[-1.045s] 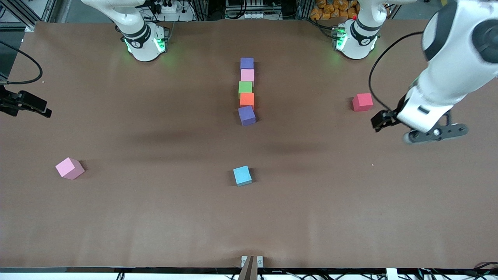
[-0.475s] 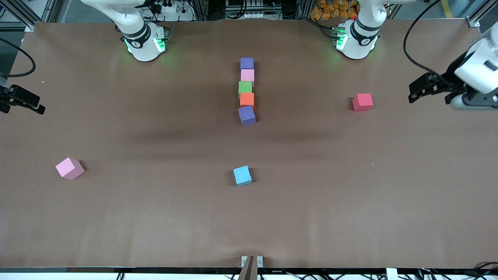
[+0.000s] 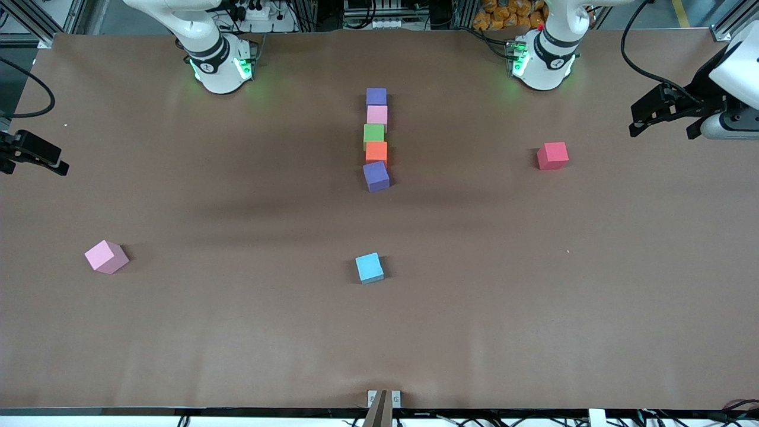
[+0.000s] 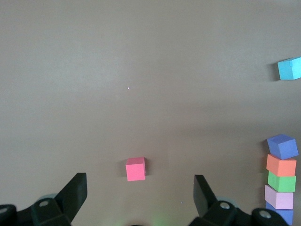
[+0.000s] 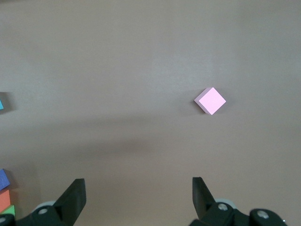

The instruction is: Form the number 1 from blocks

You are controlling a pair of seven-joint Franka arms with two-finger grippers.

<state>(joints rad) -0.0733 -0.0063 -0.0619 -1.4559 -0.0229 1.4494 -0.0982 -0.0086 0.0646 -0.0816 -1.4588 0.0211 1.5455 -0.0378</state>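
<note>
Five blocks form a touching column mid-table: purple [image 3: 376,96], pink [image 3: 377,114], green [image 3: 373,135], orange [image 3: 376,152] and a slightly turned purple [image 3: 376,176]. The red block [image 3: 552,155] [image 4: 135,169] sits alone toward the left arm's end. A light blue block [image 3: 369,267] [image 4: 289,68] lies nearer the camera than the column. Another pink block [image 3: 106,256] [image 5: 210,100] lies toward the right arm's end. My left gripper [image 3: 664,128] [image 4: 139,188] hangs open and empty over the left arm's end of the table. The right gripper [image 3: 32,155] [image 5: 137,186] hangs open and empty over the table's edge at the right arm's end.
The brown table cover [image 3: 533,296] is bare between the loose blocks. Both arm bases [image 3: 220,62] [image 3: 542,59] stand along the edge farthest from the camera. A small bracket [image 3: 383,398] sits at the nearest edge.
My left arm has swung away from beside the red block, outward to its end of the table. The right gripper drifted slightly outward. No block has moved.
</note>
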